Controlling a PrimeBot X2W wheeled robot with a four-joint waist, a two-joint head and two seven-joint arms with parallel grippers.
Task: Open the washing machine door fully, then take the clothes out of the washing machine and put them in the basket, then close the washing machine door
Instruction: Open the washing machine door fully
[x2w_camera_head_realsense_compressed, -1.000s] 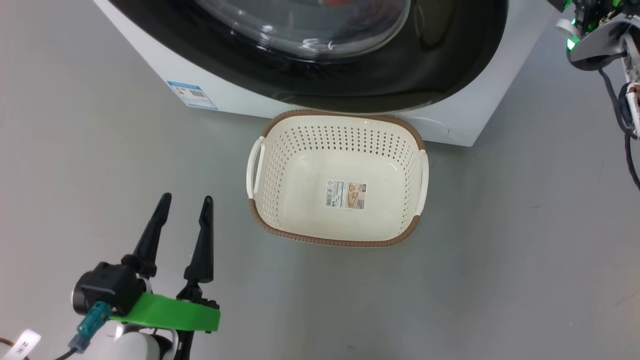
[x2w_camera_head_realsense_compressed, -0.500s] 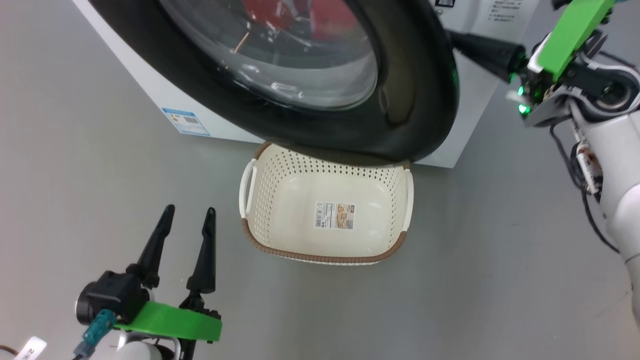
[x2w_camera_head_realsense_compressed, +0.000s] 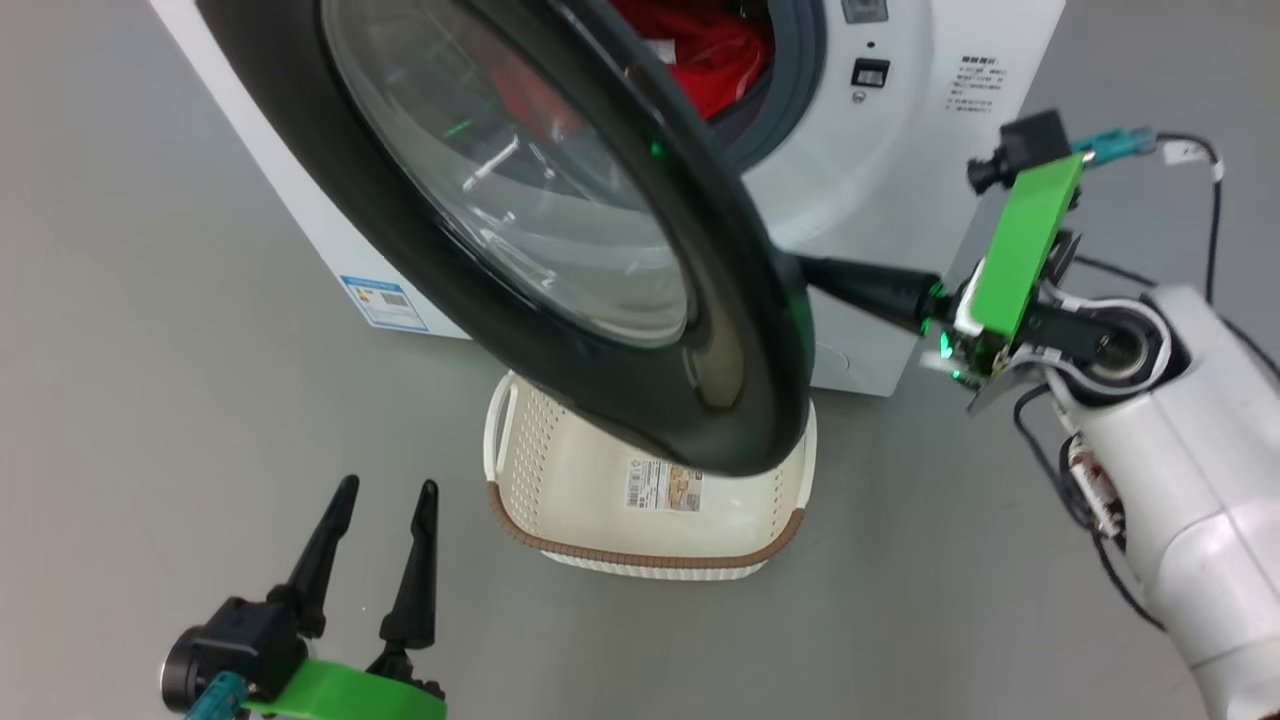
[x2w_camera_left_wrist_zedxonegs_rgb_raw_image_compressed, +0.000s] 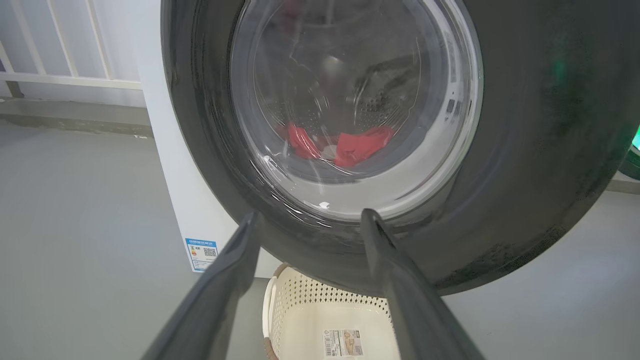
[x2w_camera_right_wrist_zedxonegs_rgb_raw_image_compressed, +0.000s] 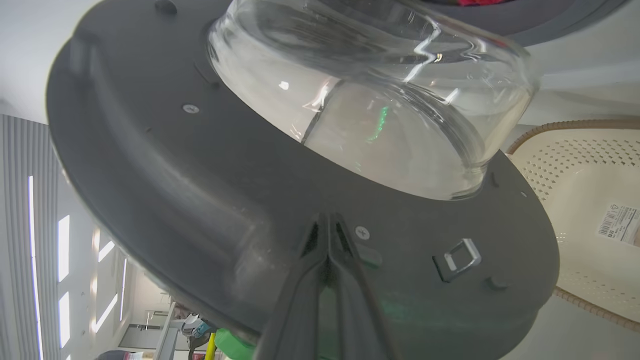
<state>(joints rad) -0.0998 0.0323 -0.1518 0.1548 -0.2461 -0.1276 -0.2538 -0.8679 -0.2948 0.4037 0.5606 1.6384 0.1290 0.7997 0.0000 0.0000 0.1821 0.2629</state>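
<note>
Blue label (x2w_camera_head_realsense_compressed: 385, 302) unreadable on washing machine (x2w_camera_head_realsense_compressed: 900, 200); left tool (x2w_camera_head_realsense_compressed: 388, 484) apart; right tool (x2w_camera_right_wrist_zedxonegs_rgb_raw_image_compressed: 327, 222) together at door (x2w_camera_head_realsense_compressed: 745, 340).

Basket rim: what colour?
The basket rim is brown with a woven look, above cream-white perforated walls. It shows best in the head view.

No wording is legible. A small blue-edged sticker with a QR code (x2w_camera_head_realsense_compressed: 385, 300) sits low on the big white front-loading washing machine (x2w_camera_head_realsense_compressed: 900, 200). A barcoded paper label (x2w_camera_head_realsense_compressed: 663, 484) lies on the floor of the cream perforated plastic basket (x2w_camera_head_realsense_compressed: 530, 440). Tiny grey print (x2w_camera_head_realsense_compressed: 978, 80) marks the washer's upper front.
</note>
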